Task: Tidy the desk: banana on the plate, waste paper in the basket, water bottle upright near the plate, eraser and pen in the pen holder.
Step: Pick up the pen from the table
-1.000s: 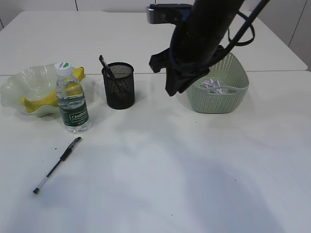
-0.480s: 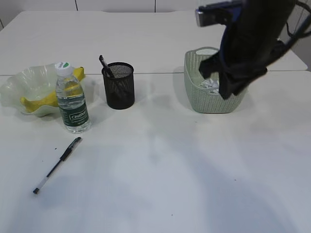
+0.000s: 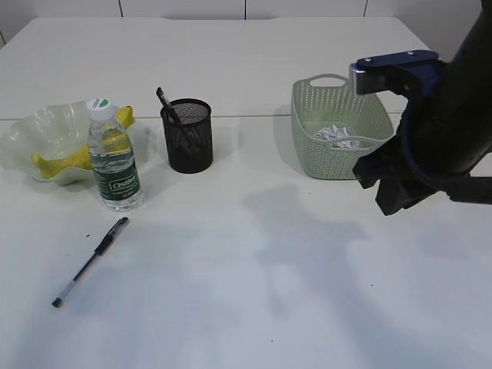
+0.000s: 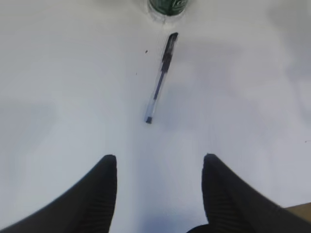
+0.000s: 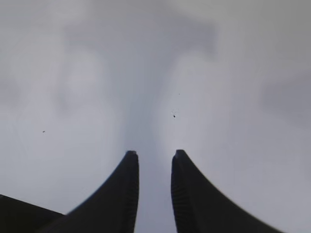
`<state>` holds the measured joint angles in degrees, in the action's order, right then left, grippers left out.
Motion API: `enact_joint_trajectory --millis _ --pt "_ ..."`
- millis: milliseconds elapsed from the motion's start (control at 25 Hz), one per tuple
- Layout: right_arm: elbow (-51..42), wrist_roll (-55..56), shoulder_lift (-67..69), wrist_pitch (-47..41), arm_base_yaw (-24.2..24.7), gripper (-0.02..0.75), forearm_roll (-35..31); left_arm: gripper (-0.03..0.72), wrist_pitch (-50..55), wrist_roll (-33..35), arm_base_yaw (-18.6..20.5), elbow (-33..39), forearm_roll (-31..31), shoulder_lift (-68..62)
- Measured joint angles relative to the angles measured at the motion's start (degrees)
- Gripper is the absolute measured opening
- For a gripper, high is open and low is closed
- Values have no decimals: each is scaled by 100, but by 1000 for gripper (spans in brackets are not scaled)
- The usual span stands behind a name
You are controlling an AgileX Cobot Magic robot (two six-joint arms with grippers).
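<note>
Exterior view shows us the banana (image 3: 65, 159) already in the plate (image 3: 31, 127), the water bottle (image 3: 114, 157) upright just beside it, and crumpled paper (image 3: 336, 134) inside the basket (image 3: 338, 127). Only the pen (image 3: 91, 260) lies loose on the table (image 3: 254, 292). Our left gripper (image 4: 159, 167) hangs above it with jaws wide, probably ready for picking. The right gripper (image 5: 154, 160) is narrow and empty, moving aside. We cannot see the eraser; the pen holder (image 3: 187, 135) may hide it.

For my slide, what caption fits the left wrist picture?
Open left claw hovers over the white desk, facing a pen lying loose.
</note>
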<state>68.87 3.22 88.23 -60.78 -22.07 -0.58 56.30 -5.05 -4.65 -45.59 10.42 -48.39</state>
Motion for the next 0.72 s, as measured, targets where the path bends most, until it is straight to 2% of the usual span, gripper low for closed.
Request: enact_joint_trajectory --millis 200,320,480,720 --pt "-12 39 -94 -143 81 179 0 400 -231 362 0 0 329 -183" --pt "-12 27 -94 -179 330 179 0 400 -231 774 0 0 534 -511" --pt "-12 19 -94 -391 758 178 11 400 -283 911 0 -12 576 -1122" --pt "-22 6 -94 -581 989 179 115 400 -399 1007 -43 -629 574 -2191"
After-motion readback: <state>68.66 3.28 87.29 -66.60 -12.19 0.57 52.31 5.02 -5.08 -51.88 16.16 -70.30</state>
